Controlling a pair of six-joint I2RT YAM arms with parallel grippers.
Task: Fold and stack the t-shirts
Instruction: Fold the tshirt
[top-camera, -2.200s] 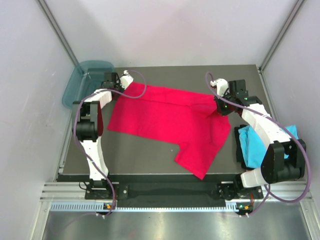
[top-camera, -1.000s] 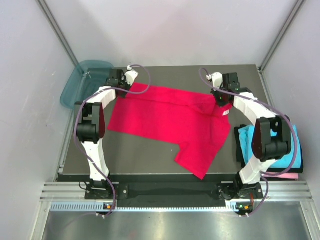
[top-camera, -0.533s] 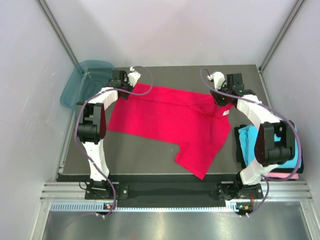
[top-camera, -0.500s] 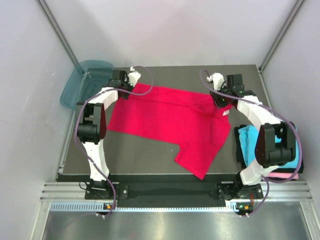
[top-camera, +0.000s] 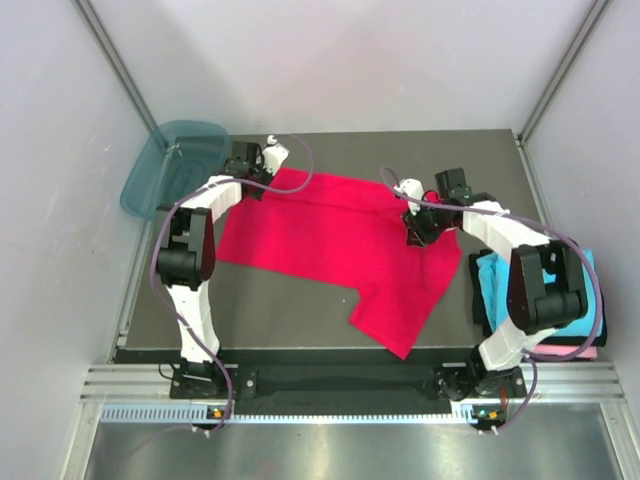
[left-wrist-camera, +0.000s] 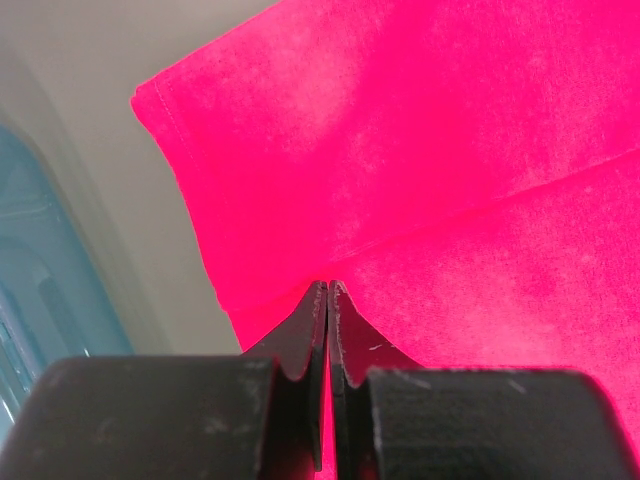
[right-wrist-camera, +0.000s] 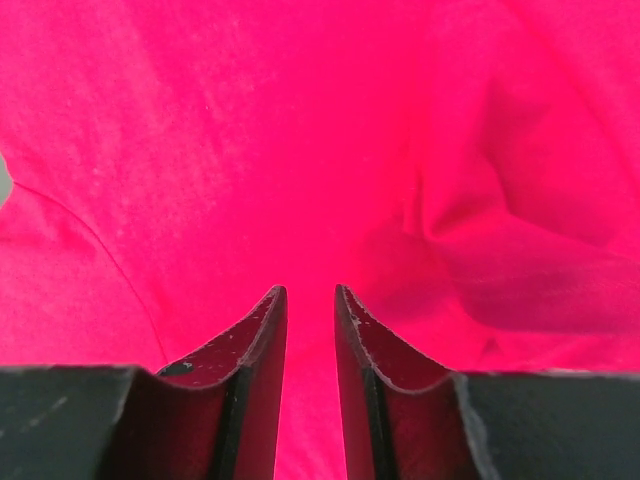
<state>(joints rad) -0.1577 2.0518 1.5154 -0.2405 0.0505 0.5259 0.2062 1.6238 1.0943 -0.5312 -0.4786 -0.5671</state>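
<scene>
A dark grey tabletop (top-camera: 290, 310) between pale walls carries the crimson red cloth t-shirt (top-camera: 335, 230), spread beneath both jaws. The left gripper (left-wrist-camera: 323, 290) is shut over the flat cloth, away from the corner. The right gripper (right-wrist-camera: 310, 295) stands over wrinkled cloth with its jaws slightly apart and nothing caught, probably seeking a hold for folding.

The red t-shirt (top-camera: 330, 235) is plain crimson, the cyan t-shirt (top-camera: 500, 288) and pink t-shirt (top-camera: 575, 352) plain too, the tub (top-camera: 160, 170) translucent teal.
</scene>
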